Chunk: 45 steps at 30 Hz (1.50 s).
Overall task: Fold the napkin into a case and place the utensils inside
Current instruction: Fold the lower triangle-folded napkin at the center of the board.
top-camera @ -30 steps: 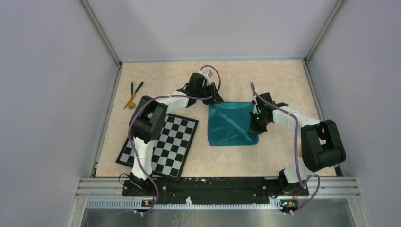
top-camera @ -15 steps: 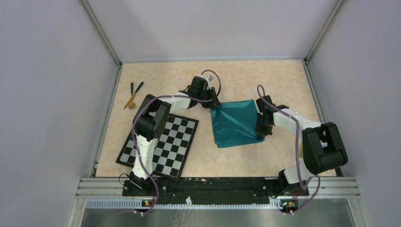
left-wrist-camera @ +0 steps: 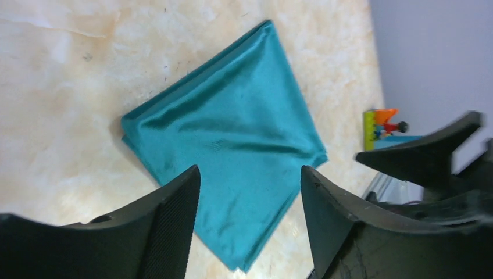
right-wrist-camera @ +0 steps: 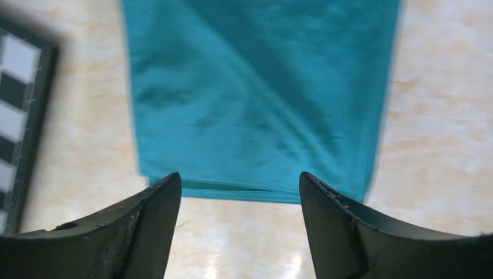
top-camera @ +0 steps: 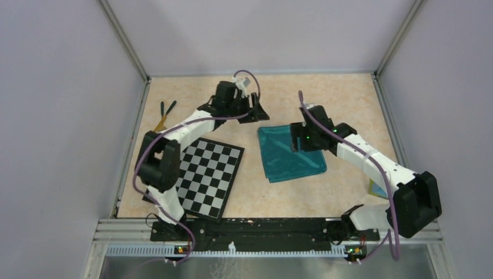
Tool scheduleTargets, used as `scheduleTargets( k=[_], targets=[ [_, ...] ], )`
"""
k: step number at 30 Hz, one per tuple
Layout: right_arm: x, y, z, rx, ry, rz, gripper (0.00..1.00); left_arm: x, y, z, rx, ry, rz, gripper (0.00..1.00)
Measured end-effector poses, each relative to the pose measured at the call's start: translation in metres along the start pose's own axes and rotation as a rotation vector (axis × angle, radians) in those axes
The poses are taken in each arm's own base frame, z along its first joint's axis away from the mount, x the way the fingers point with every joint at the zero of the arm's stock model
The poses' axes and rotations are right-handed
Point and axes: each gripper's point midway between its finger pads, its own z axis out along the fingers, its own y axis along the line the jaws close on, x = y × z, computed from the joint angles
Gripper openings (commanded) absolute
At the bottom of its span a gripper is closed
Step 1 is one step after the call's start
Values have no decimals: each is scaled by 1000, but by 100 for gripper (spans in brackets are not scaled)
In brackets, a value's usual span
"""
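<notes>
The teal-green napkin (top-camera: 288, 161) lies folded in flat layers on the table, a little askew, with nothing gripping it. My left gripper (top-camera: 260, 115) hovers open just beyond its far left corner; the left wrist view shows the napkin (left-wrist-camera: 232, 139) below and past the open left gripper (left-wrist-camera: 250, 174). My right gripper (top-camera: 295, 141) hangs open over the cloth's far right part. In the right wrist view the napkin (right-wrist-camera: 256, 99) and its layered edge lie ahead of the empty right gripper (right-wrist-camera: 238, 180). The utensils (top-camera: 164, 115), slim dark green and tan sticks, lie at the far left.
A black-and-white checkerboard (top-camera: 200, 177) lies left of the napkin, and its edge (right-wrist-camera: 17, 104) shows in the right wrist view. Coloured toy blocks (top-camera: 374, 187) sit by the right wall, seen as toy blocks (left-wrist-camera: 381, 125) from the left wrist. Walls enclose the table.
Both grippers have opened and let go of the napkin, which now lies flat. The left gripper rose; the right one rose and swung over the cloth.
</notes>
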Motion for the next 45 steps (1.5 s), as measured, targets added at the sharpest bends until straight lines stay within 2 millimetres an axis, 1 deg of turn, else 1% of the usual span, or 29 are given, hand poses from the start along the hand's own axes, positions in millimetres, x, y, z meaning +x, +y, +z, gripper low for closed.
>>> scheduleTargets(
  k=[1, 2, 4, 6, 8, 9, 11, 13, 15, 17, 19, 21, 24, 29, 34, 41, 45],
  targets=[
    [-3, 14, -3, -31, -8, -30, 78, -9, -7, -19, 13, -30, 8, 72],
    [-2, 30, -5, -63, 0, -63, 78, -16, -11, -35, 19, -57, 14, 73],
    [6, 57, -3, -107, 36, -119, 77, -31, -14, -69, 20, -121, 24, 76],
    [21, 86, 4, -131, 102, -174, 69, -43, -12, -105, 3, -183, 29, 78],
    [36, 106, 15, -129, 169, -213, 57, -51, -7, -136, -33, -239, 32, 79],
    [44, 116, 21, -121, 202, -230, 54, -54, -5, -148, -50, -263, 37, 80],
    [57, 129, 35, -98, 258, -253, 52, -56, 0, -174, -99, -319, 64, 81],
    [70, 134, 44, -77, 300, -269, 50, -54, 6, -190, -144, -350, 82, 81],
    [81, 134, 48, -45, 337, -285, 49, -52, 15, -204, -196, -376, 98, 81],
    [86, 135, 50, -22, 359, -294, 49, -48, 26, -211, -238, -384, 104, 81],
    [87, 138, 52, -10, 370, -295, 49, -42, 41, -214, -281, -378, 98, 81],
    [87, 142, 55, -7, 375, -294, 51, -33, 56, -213, -308, -360, 80, 81],
    [93, 143, 61, 6, 396, -293, 52, -22, 71, -211, -330, -334, 60, 81],
    [103, 137, 68, 37, 432, -295, 50, -15, 82, -212, -337, -321, 43, 81],
    [108, 135, 72, 50, 445, -294, 48, -11, 88, -212, -326, -313, 27, 81],
    [110, 130, 74, 70, 411, -291, 31, -9, 92, -212, -306, -310, 12, 81],
    [109, 131, 75, 95, 367, -297, 18, -9, 91, -211, -295, -307, 13, 81]
  ],
)
